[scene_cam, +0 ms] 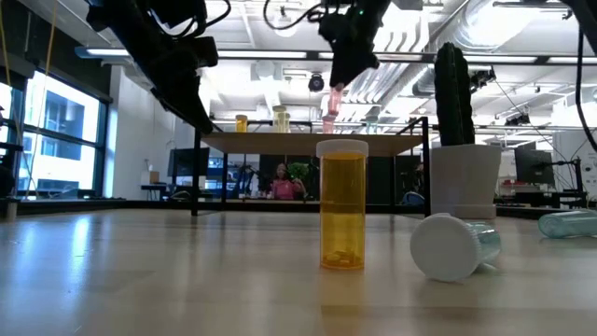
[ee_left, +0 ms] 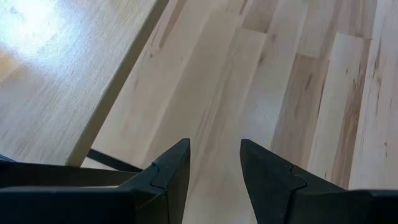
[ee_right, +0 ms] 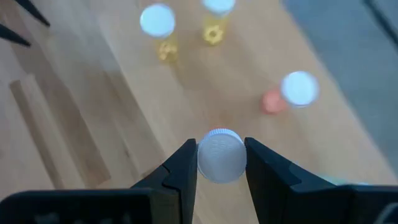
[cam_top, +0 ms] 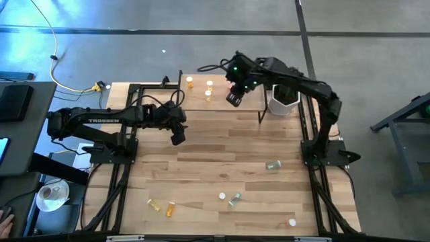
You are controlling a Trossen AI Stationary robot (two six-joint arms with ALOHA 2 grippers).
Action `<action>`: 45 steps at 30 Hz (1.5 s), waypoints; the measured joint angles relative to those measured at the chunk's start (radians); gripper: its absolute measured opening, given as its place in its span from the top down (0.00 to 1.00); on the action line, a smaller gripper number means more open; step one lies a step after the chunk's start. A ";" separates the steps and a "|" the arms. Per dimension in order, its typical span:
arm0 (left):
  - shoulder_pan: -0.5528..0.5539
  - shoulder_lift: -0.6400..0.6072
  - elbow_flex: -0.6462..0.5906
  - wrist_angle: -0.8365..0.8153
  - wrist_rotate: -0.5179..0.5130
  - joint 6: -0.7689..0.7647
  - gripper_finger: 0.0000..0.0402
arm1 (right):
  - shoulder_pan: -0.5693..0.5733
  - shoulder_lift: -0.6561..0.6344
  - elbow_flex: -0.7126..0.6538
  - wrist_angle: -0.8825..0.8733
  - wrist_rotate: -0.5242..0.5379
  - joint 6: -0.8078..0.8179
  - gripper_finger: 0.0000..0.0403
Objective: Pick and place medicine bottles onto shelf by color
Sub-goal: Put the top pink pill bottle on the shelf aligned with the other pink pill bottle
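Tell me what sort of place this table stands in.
Probably an open-plan lab or office: exposed ceiling ducts, large windows, desks with monitors behind the light-wood tabletop.

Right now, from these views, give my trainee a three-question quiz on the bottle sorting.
1. True or false: the right tool is shut on a white-capped bottle above the shelf.
2. What does the left tool hold?
A. a yellow bottle
B. nothing
C. a green bottle
3. Fill in: in the low view, the upright orange bottle nearest the camera stands beside a bottle lying on its ____.

Key: 1 true; 2 B; 3 side.
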 joint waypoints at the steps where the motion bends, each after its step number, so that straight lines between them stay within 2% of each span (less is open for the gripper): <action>1: 0.000 0.000 0.000 0.000 0.000 0.001 0.67 | 0.000 0.011 0.000 -0.001 -0.001 -0.005 0.74; 12: 0.000 0.000 0.000 0.000 0.000 0.001 0.67 | 0.000 0.085 0.000 0.003 0.002 -0.050 0.74; 35: 0.000 0.000 0.000 -0.010 -0.002 0.001 0.67 | -0.002 0.089 0.000 0.004 0.003 -0.062 0.74; 45: 0.000 0.000 0.000 -0.026 -0.001 0.000 0.67 | -0.002 0.089 0.000 0.021 0.003 -0.068 0.64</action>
